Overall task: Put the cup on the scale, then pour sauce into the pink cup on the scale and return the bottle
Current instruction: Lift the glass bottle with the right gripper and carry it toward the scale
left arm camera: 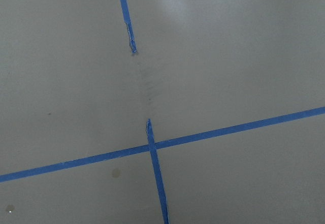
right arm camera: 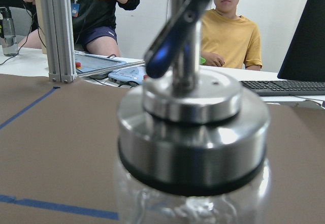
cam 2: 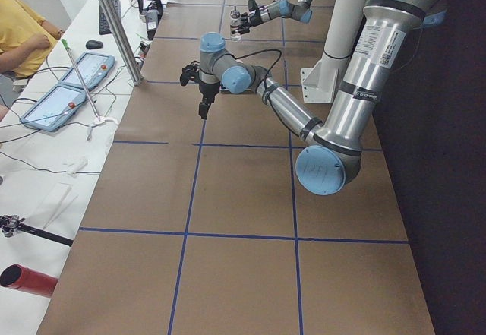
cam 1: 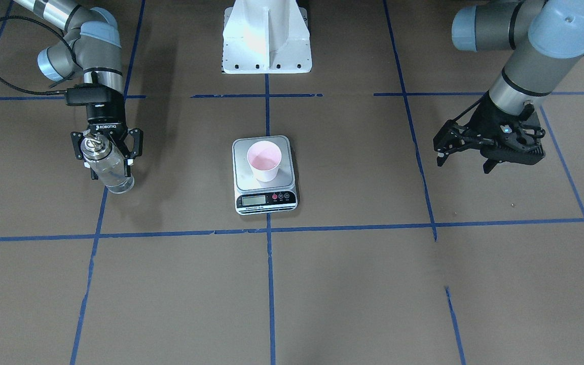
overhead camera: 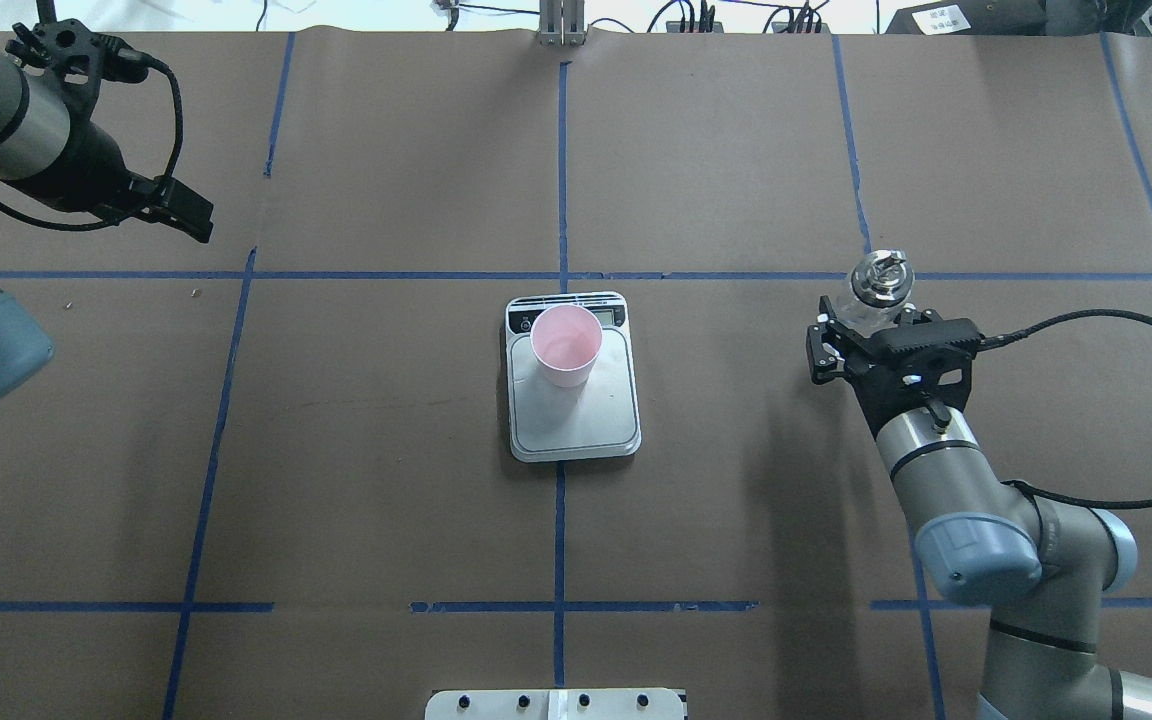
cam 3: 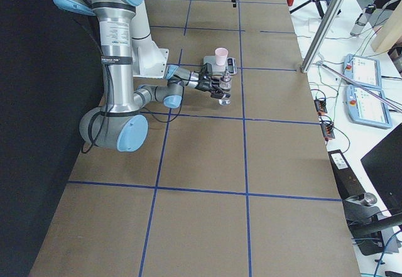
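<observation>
Nearest, taking the counter (cam 1: 322,284) from the robot's right end, the right fingers (cam 1: 130,152) pinch the glass body of the bottle (cam 1: 114,175). Its long axis is roughly upright with the spout on top, and I cannot tell whether its base touches the counter. Beyond, mid-counter, the cup (cam 1: 264,161) stands upright on the scale (cam 1: 244,177), well apart from the bottle, on its robot-left side. Farthest, the left fingers (cam 1: 443,149) hang spread and empty. Of the 2 arms, the right is placed for the bottle's next move.
</observation>
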Motion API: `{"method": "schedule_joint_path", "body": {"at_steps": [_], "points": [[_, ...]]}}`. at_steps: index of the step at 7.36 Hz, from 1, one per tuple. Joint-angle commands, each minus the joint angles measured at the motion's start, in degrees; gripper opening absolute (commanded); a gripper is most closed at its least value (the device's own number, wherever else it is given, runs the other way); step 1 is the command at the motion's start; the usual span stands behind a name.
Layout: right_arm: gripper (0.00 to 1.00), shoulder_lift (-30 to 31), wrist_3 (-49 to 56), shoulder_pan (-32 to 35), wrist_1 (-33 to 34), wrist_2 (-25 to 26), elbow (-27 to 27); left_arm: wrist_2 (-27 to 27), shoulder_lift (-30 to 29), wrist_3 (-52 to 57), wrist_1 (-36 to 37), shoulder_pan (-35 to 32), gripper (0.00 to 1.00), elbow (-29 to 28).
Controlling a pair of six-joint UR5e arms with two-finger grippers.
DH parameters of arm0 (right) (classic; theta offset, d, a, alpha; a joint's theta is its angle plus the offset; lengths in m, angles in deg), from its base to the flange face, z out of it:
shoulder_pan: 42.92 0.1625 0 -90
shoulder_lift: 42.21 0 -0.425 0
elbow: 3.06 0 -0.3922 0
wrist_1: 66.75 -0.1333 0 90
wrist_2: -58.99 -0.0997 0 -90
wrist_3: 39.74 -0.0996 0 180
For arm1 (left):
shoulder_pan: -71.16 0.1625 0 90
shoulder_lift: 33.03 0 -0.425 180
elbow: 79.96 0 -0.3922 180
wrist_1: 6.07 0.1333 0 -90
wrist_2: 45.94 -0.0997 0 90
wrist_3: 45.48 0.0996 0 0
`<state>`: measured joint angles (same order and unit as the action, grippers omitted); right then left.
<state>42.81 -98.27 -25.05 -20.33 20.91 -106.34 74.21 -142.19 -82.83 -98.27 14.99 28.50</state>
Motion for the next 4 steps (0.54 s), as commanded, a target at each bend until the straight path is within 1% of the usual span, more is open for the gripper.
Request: {"method": "schedule_joint_path", "body": {"at_steps": [1,2,4], "points": [[0.00,-7.2,0.8,0.6,24.9,-1.5,-8.2,0.0,0.1,0.1,0.0,-0.1,1.00,0.0],[0.00,-9.3,1.0,0.4,29.2,-1.7,-8.1,0.0,0.0,0.1,0.0,-0.1,1.00,0.0],[0.00,-17.5,1.6,-0.1,39.8,-2.3,-5.4,0.0,0.3,0.3,-0.1,-0.2,1.00,0.1]]}}
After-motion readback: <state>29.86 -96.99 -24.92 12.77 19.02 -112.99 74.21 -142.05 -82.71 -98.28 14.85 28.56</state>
